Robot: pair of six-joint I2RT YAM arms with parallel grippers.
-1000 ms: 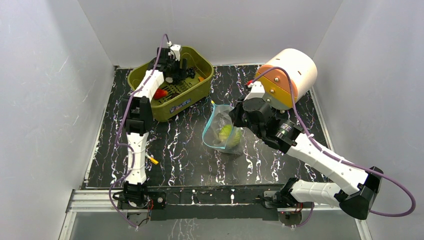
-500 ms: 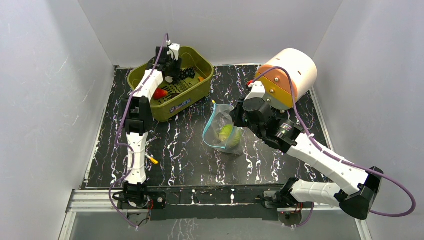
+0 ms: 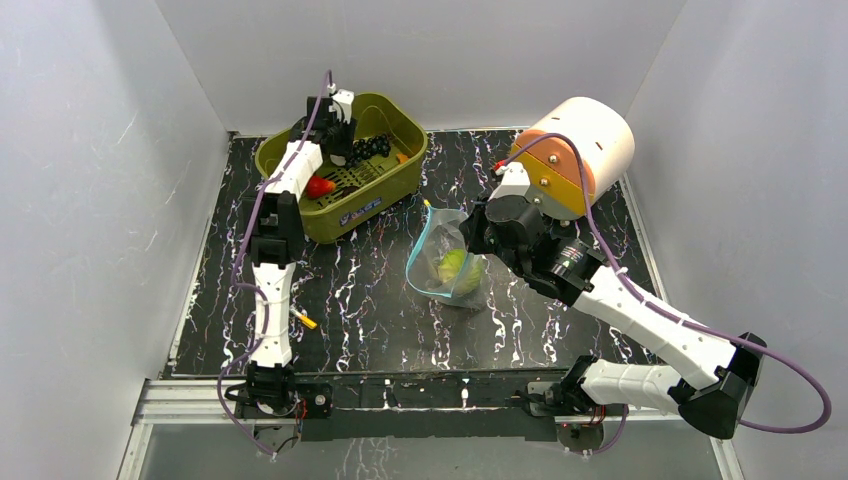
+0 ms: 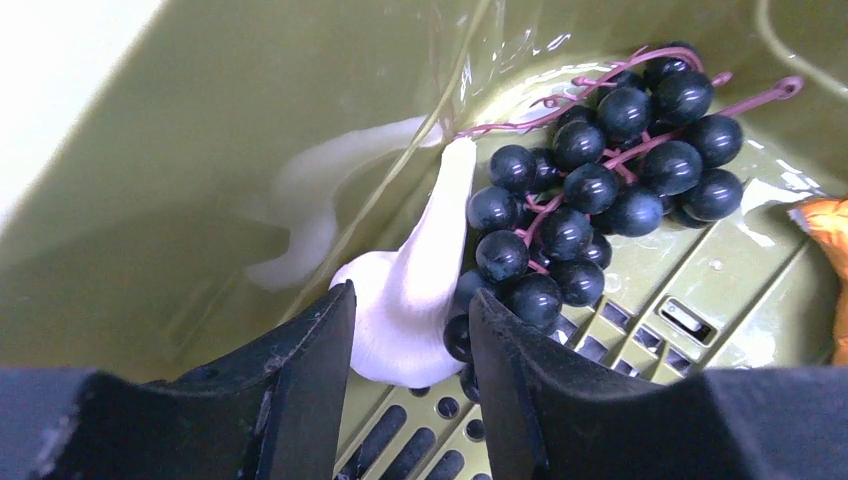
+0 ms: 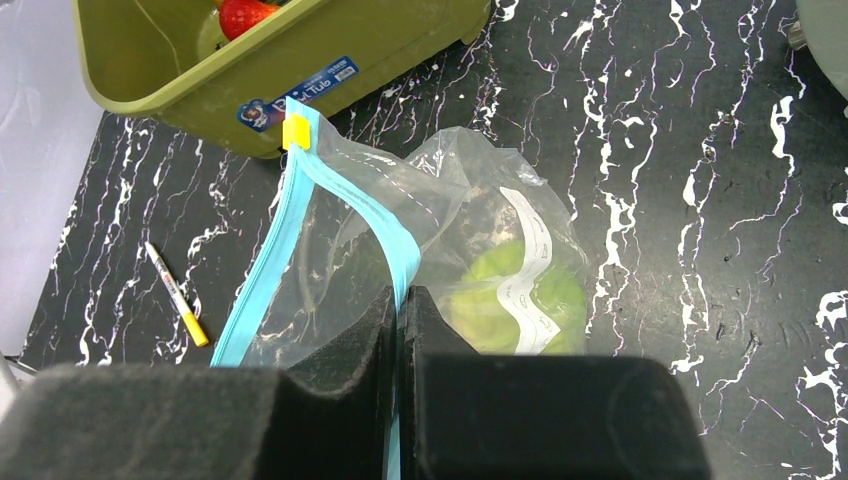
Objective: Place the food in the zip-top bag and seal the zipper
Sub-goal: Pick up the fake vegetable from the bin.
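Observation:
My left gripper (image 3: 343, 122) is down in the olive-green bin (image 3: 385, 195). In the left wrist view its jaws (image 4: 410, 295) are closed in on the bulb of the white piece (image 4: 432, 235), with a grape pinched against the right finger. The dark grape bunch (image 4: 600, 170) lies beside it and an orange fruit (image 4: 825, 230) sits at the right edge. A red fruit (image 3: 320, 186) lies in the bin. My right gripper (image 5: 400, 295) is shut on the blue-teal zipper (image 5: 350, 195) of the clear bag (image 5: 450, 200), holding its mouth open. The green cabbage (image 5: 490, 300) is inside the bag.
A thin yellow-tipped stick (image 3: 305, 319) lies on the black marbled table near the left arm. A big white and orange cylinder (image 3: 580, 150) stands at the back right behind my right arm. White walls close in the sides and back.
My left gripper has shifted a little toward the bin's back-left corner, uncovering the grapes in the top view. The right arm and the bag have not moved.

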